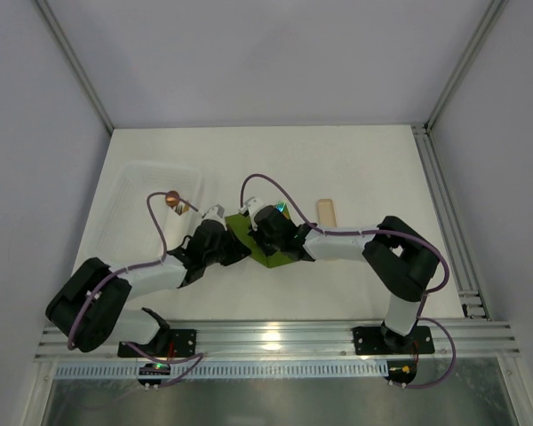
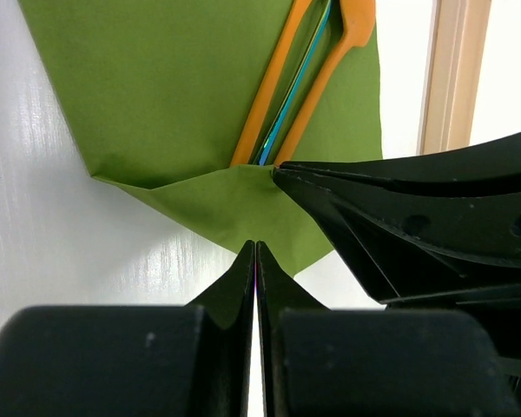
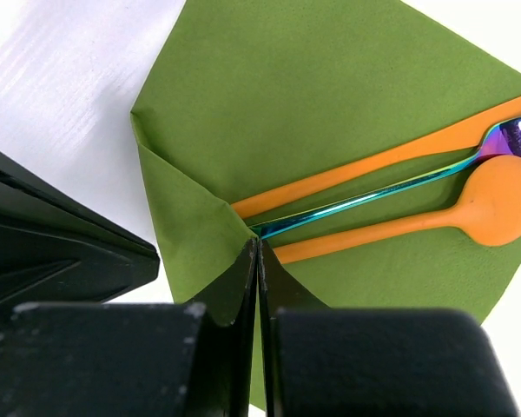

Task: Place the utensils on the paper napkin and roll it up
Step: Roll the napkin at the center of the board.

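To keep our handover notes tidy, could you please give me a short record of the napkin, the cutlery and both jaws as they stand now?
napkin: green, on the table, one corner folded over the handle ends
cutlery: orange spoon, rainbow fork, second orange piece, side by side on the napkin
left jaws: shut, tips at the folded corner
right jaws: shut, tips at the fold over the handles
paper pinched: cannot tell
elsewhere: clear tray on the left arm's side, pale wooden stick on the right arm's
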Robot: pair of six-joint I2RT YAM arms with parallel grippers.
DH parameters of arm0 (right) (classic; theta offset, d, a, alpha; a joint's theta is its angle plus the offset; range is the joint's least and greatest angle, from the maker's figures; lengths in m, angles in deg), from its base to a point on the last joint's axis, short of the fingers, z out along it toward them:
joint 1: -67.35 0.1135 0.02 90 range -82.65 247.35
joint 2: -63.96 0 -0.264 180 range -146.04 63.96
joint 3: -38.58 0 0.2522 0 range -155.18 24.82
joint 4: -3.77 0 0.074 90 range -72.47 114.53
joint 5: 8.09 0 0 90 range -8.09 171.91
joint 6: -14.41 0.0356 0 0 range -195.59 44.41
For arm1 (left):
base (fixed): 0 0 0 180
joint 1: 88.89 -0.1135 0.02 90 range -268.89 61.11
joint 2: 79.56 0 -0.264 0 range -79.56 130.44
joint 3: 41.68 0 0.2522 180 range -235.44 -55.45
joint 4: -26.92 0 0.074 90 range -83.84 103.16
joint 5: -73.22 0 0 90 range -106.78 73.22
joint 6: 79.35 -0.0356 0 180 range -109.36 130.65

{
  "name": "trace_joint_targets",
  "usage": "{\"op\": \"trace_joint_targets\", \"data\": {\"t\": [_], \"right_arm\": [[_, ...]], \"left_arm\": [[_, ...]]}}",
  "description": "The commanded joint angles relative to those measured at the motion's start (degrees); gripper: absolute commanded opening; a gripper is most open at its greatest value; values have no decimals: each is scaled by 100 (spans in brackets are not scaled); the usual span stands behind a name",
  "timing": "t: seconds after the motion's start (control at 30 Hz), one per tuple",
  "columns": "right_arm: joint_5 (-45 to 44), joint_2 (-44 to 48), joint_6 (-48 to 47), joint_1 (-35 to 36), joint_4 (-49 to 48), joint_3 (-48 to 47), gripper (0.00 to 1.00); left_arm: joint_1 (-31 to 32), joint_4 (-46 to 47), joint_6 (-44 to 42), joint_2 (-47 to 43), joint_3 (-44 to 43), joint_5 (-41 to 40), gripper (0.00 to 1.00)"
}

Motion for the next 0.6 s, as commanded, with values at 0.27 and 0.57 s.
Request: {"op": "trace_joint_targets", "data": {"t": [0.27,0.57], "right_arm": [[123,-36,118,-28,-310,-212,4],[176,-1,144,-28,-257,-211,4]], "left_arm": [[58,380,118,450,49,-180,0],[58,389,118,547,67,-417,0]]}}
